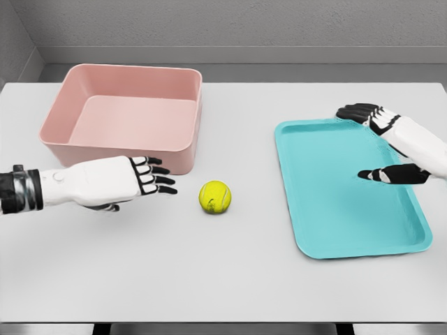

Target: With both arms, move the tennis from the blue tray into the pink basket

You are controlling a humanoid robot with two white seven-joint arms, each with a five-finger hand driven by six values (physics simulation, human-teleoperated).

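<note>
The tennis ball (214, 197) lay on the white table (209, 279), outside both containers, between the pink basket (124, 117) and the blue tray (349, 188). It sat just in front of the basket's near right corner and well apart from the tray's left rim. The left robot hand (140, 178) hovered just left of the ball, fingers extended toward it and released, grasping nothing and not touching the ball. The right robot hand (384, 146) was positioned over the tray's far right area, fingers spread and thumb extended, also grasping nothing. The basket interior and the tray surface held no objects.
</note>
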